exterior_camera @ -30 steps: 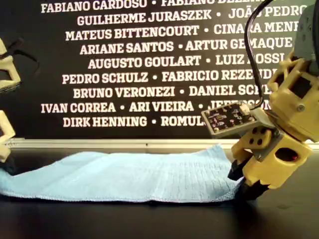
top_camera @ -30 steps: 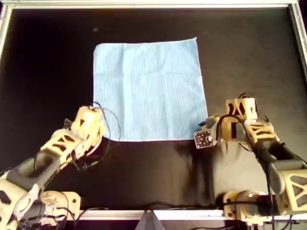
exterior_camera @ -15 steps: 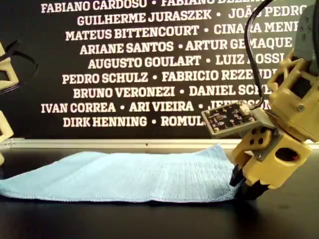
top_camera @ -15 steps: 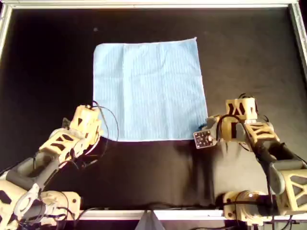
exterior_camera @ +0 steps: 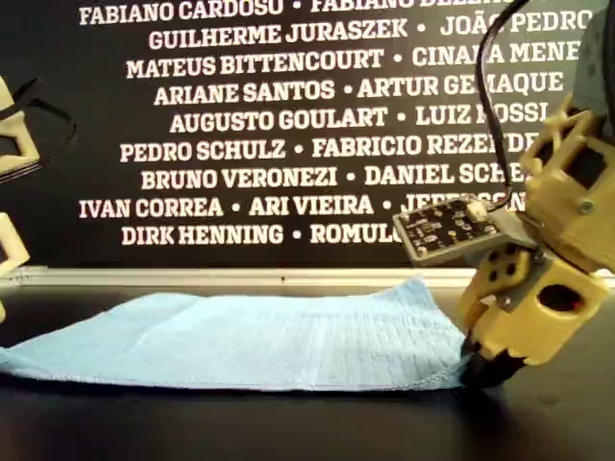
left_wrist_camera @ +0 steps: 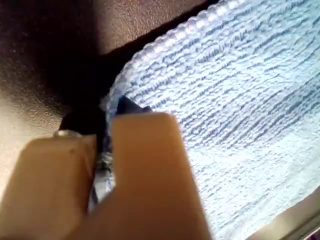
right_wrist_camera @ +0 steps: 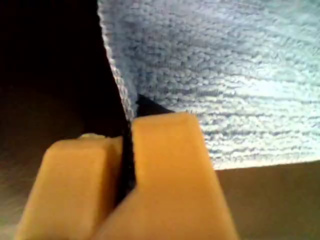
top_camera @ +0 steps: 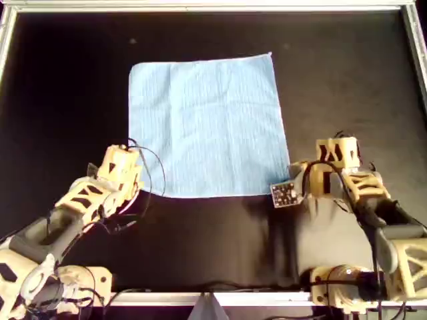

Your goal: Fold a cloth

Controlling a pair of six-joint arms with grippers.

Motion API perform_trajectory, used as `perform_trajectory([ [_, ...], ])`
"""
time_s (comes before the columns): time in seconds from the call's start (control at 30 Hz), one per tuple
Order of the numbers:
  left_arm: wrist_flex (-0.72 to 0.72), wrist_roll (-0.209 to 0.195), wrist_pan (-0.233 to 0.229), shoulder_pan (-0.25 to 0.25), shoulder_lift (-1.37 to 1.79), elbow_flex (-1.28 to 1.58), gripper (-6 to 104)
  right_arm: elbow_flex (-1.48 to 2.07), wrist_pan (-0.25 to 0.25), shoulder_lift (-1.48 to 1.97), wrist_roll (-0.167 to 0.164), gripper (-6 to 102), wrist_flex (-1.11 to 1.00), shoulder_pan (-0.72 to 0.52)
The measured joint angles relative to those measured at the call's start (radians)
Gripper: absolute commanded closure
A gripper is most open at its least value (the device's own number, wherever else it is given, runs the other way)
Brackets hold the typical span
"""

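Jaws of the left gripper (left_wrist_camera: pixel 102 150) are pressed together on a corner of the cloth (top_camera: pixel 207 127); the left wrist view shows the blue weave caught in the narrow slit between the two tan fingers (left_wrist_camera: pixel 145 170). Jaws of the right gripper (right_wrist_camera: pixel 127 150) are likewise clamped on the cloth's edge, with the fabric running into the seam between its fingers (right_wrist_camera: pixel 170 165).

Seen from overhead, the light blue cloth lies spread flat on the black worktop (top_camera: pixel 347 73), roughly square, with faint lines running along it. The left gripper (top_camera: pixel 137 180) sits at the cloth's near corner on the overhead view's left, and the right gripper (top_camera: pixel 291 181) sits at the near corner on the overhead view's right. Both arms reach in from the bottom edge of that view, and a small circuit board (top_camera: pixel 285 194) is mounted beside the right gripper.

In the exterior view the cloth (exterior_camera: pixel 259 336) rests low on the worktop (exterior_camera: pixel 288 423), its near edge lying just above the surface. The right gripper (exterior_camera: pixel 476 370) meets the cloth at the exterior view's right, its tip down at the worktop, with the circuit board (exterior_camera: pixel 447 229) above it. Part of the left arm (exterior_camera: pixel 14 192) shows at the exterior view's left edge. Behind stands a dark wall (exterior_camera: pixel 288 125) printed with white names.
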Motion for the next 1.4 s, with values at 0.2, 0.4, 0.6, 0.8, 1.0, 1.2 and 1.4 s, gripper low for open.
perform_trajectory([
  [0.2,0.049,0.000,0.002,-0.002,0.067,0.046,99,0.184,-0.003,0.224,0.000,96,0.000,-0.003],
  [0.4,0.101,0.000,0.002,-0.038,0.179,0.100,99,0.284,-0.003,0.396,0.000,96,0.000,-0.002],
  [0.6,0.097,0.000,-0.005,-0.038,0.190,0.100,99,0.279,-0.003,0.402,-0.002,96,0.000,-0.002],
  [0.8,0.095,0.000,-0.009,-0.037,0.190,0.032,99,0.147,-0.003,0.400,-0.002,96,0.000,0.003],
  [1.0,0.095,0.037,-0.011,0.072,0.094,-0.181,99,-0.063,-0.003,0.314,-0.003,96,0.000,0.003],
  [1.2,0.095,0.140,-0.011,0.163,-0.129,-0.422,99,-0.321,-0.003,0.035,-0.003,96,0.000,0.005],
  [1.4,0.095,0.153,-0.011,0.176,-0.339,-0.670,99,-0.635,-0.003,-0.264,-0.003,96,0.000,0.005],
])
